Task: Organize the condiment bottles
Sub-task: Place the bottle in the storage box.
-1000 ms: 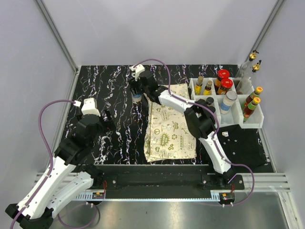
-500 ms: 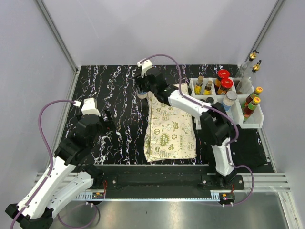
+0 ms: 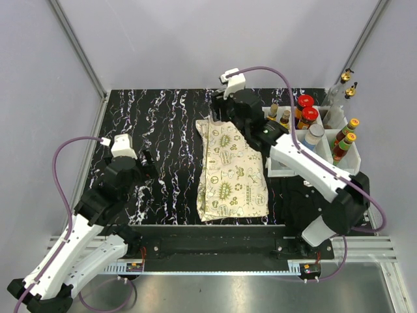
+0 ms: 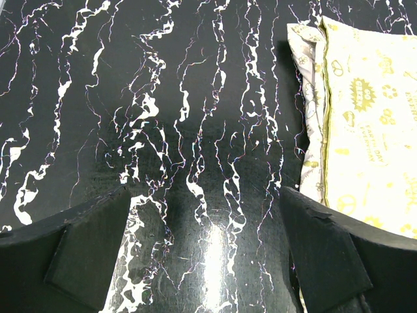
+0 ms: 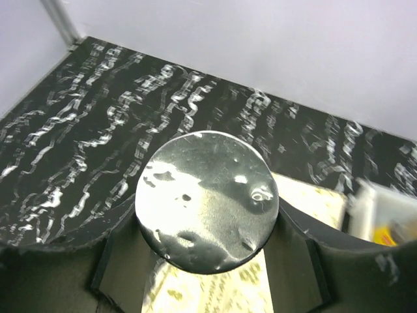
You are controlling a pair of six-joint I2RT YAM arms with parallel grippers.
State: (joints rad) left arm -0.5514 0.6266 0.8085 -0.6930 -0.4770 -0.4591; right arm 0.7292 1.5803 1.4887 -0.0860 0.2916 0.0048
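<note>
Condiment bottles (image 3: 307,115) are nearly all gathered at the far right already, so from where I stand the job looks well along. Nearest me, the left pincer (image 4: 207,254) hangs well above the black marbled surface (image 3: 156,124) with its jaws spread wide and nothing between them; no bottle lies near it. Just beyond and to the right lies the cream patterned cloth (image 3: 233,166), spread flat with nothing standing on it. Over its far corner the right pincer (image 3: 225,112) is pinching a silver-capped bottle (image 5: 207,199), the round lid sitting squarely between the two fingers. I judge this bottle to be lifted off the surface, though its base is hidden from me. Farther right, the white bins (image 3: 348,168) hold the rest: two red-capped bottles side by side, a pair with gold caps in the compartment next to them, a white-capped jar nearer the front, and two red-and-yellow ones at the outer edge. Two tall clear bottles with gold spouts stand at the very back by the wall; I cannot tell whether they are inside a bin. What seems left is to set the held bottle into a free compartment.
</note>
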